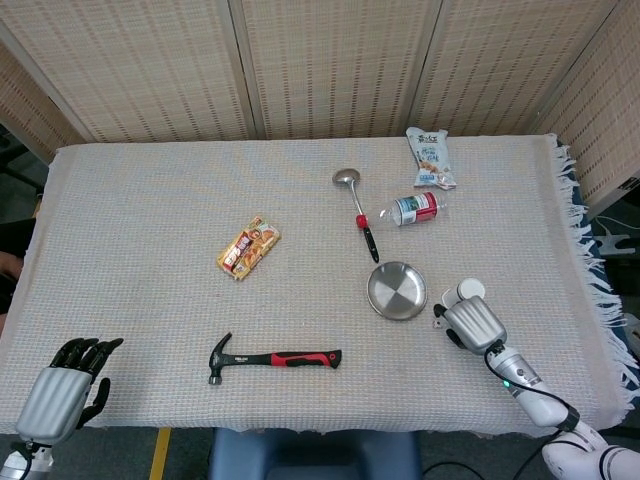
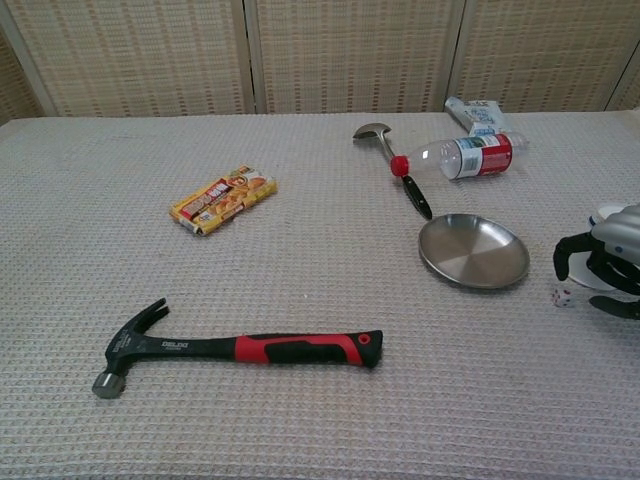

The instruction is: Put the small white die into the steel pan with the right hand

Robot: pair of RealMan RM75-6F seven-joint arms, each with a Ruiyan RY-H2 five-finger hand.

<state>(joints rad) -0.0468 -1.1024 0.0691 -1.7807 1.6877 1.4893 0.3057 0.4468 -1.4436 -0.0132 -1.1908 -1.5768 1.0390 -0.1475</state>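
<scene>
The small white die lies on the woven cloth just right of the steel pan, which shows empty. My right hand hovers over the die with its dark fingers curved down around it, and nothing is held. From the head view the die still shows between the right hand's fingertips. My left hand hovers at the table's near left corner, holding nothing.
A white cup lies just behind my right hand. A ladle, a bottle and a snack bag sit beyond the pan. A hammer and a snack bar lie to the left.
</scene>
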